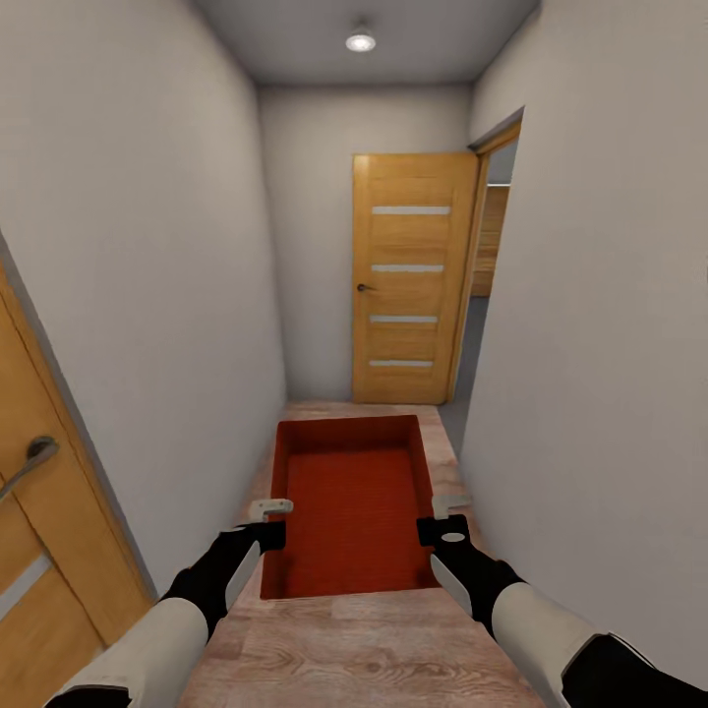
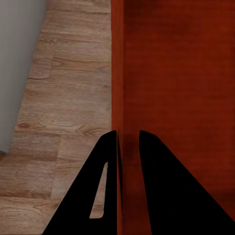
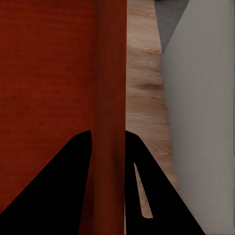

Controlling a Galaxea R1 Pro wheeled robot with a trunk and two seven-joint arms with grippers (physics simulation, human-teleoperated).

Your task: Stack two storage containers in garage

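Left gripper (image 1: 267, 523) and right gripper (image 1: 447, 518) each clamped over a side wall of one bin (image 1: 349, 506), carried above wood floor (image 1: 364, 649) in narrow hallway; risk: bin striking walls (image 1: 580, 324) or door (image 1: 413, 280) and slipping.

We record: bin (image 1: 351, 506), matt orange-red plastic, finely ribbed base. Floor (image 1: 374, 649), pale wood planks, visible grain. Far door (image 1: 411, 280), smooth honey wood veneer. Walls (image 1: 147, 275), plain matt paint.
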